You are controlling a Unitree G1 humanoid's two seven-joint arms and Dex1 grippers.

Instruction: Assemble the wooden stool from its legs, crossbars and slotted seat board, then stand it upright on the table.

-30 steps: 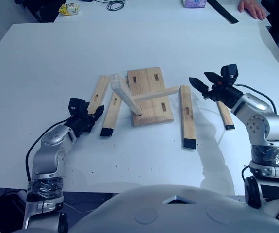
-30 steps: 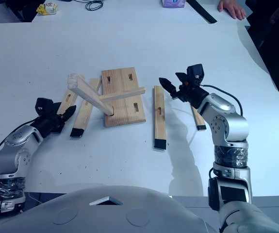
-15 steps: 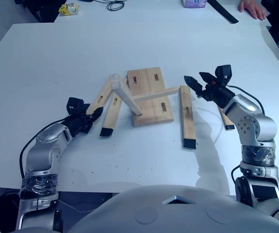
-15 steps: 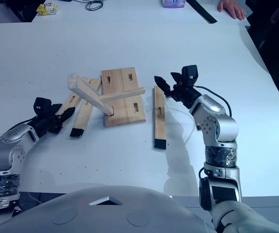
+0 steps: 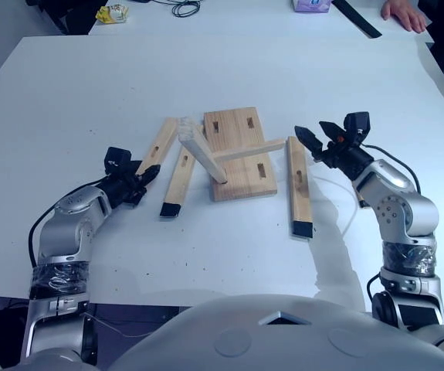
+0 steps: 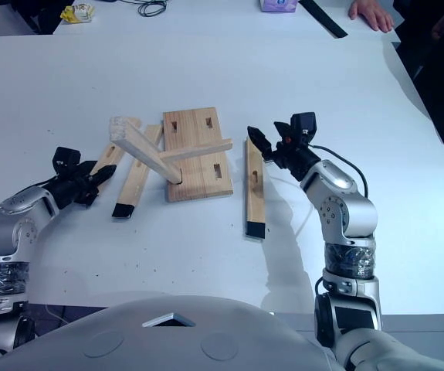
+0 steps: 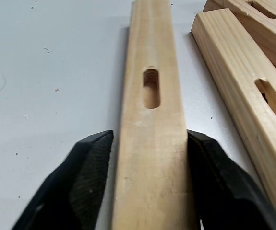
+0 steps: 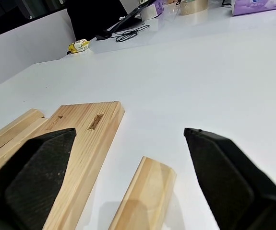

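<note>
The left gripper (image 7: 150, 143) stands released but narrow, one finger to each side of the near end of the outermost leg (image 5: 158, 144). One finger looks to be touching the wood and the other shows a sliver of shadow, so we judge it not yet clenched. The right gripper (image 5: 312, 133) is spread wide and grasps nothing. It hangs just above the far end of the right-hand leg (image 5: 297, 185).

Taking the seat board (image 5: 237, 153) as the dial's centre, with 12 o'clock away from us:

- **Left gripper:** a second ago it sat at about 8 o'clock, beside the black-tipped leg (image 5: 177, 176). It has since barely moved, staying at the near end of the outermost leg.
- **Right gripper:** it has barely moved, staying at about 3 o'clock.
- **Wood:** only the outermost leg has shifted, turning a little.

We read this as both arms lining up picks, with the assembly itself no further along.

Counting the parts on the table (image 5: 67, 93):

- **Seat board:** one, lying flat, with three open slots showing.
- **Legs:** four. Two lie flat at 9 o'clock and one lies flat at 3 o'clock. One tilted leg (image 5: 201, 151) is planted in the board's near-left corner.
- **Crossbars:** one crossbar (image 5: 251, 148), running from the tilted leg toward 3 o'clock.
- **Other:** one thin stick (image 5: 361, 198), mostly hidden by the right forearm, which may be a second crossbar.
</note>
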